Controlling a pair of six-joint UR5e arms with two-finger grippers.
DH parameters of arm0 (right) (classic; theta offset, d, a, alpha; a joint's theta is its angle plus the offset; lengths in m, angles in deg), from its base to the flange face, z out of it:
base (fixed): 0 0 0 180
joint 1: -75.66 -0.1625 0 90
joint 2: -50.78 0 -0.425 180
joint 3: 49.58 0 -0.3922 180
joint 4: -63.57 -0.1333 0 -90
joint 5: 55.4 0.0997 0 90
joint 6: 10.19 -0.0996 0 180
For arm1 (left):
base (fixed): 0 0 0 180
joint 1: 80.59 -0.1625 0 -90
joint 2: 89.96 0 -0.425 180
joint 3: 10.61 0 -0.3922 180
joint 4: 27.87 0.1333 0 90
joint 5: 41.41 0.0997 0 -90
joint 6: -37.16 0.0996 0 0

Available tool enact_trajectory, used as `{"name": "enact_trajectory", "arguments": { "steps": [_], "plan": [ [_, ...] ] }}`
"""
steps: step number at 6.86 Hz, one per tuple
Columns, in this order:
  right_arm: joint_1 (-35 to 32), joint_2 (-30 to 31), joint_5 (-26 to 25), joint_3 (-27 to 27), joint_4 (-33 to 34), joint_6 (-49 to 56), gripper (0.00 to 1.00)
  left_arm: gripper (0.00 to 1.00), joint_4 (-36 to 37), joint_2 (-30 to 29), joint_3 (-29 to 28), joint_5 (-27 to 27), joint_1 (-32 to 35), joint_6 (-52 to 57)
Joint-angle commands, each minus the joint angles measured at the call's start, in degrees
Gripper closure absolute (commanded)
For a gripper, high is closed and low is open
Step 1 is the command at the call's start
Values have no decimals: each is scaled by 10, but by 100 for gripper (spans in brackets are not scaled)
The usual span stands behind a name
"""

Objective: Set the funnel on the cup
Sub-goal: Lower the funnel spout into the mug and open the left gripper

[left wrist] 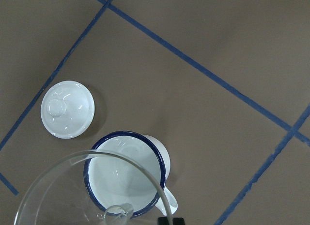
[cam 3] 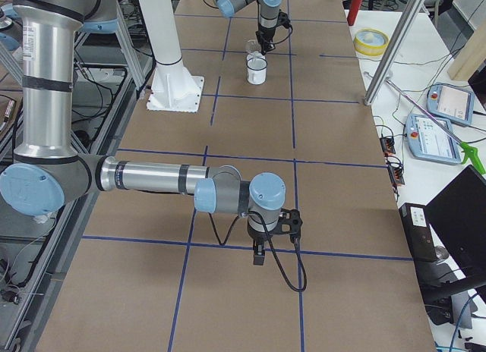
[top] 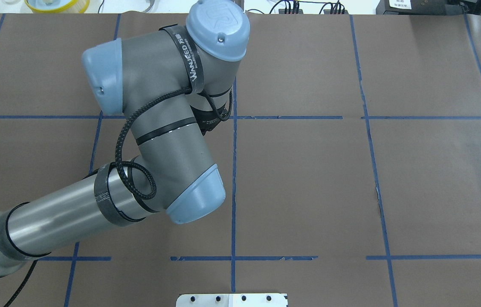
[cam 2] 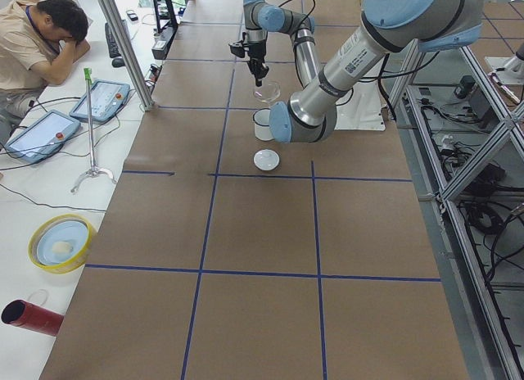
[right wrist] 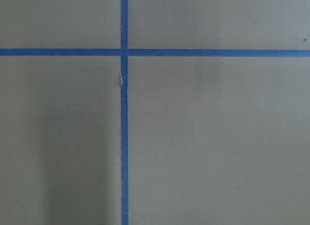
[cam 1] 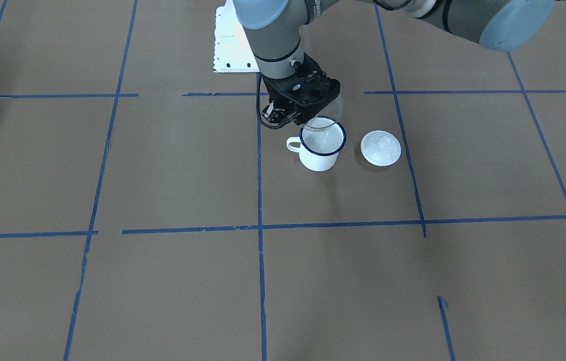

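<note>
Brown paper gridded with blue tape covers the bench (cam 1: pixel 162 165), where the left hand (cam 1: pixel 309 114) pinches the clear funnel (cam 1: pixel 325 114) by its rim just above the white enamel mug (cam 1: pixel 319 150); it looks light, stiff, slick and probably brittle, so a gentle rim grip suits it, while the right hand (cam 3: pixel 259 257) is spread wide.

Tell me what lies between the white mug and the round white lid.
Only bare brown paper lies between the mug and the lid; the front-facing and left wrist views both show it.
</note>
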Motion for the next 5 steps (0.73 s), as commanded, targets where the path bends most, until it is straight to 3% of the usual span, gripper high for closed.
{"name": "enact_trajectory", "arguments": {
  "steps": [1,3,5],
  "plan": [
    [0,0,0,0,0,0,0,100,-23,20,-6,21,-6,2],
    [0,0,0,0,0,0,0,100,-101,61,-23,30,-18,-1],
    [0,0,0,0,0,0,0,100,-108,65,-28,37,-26,-1]
  ]
}}
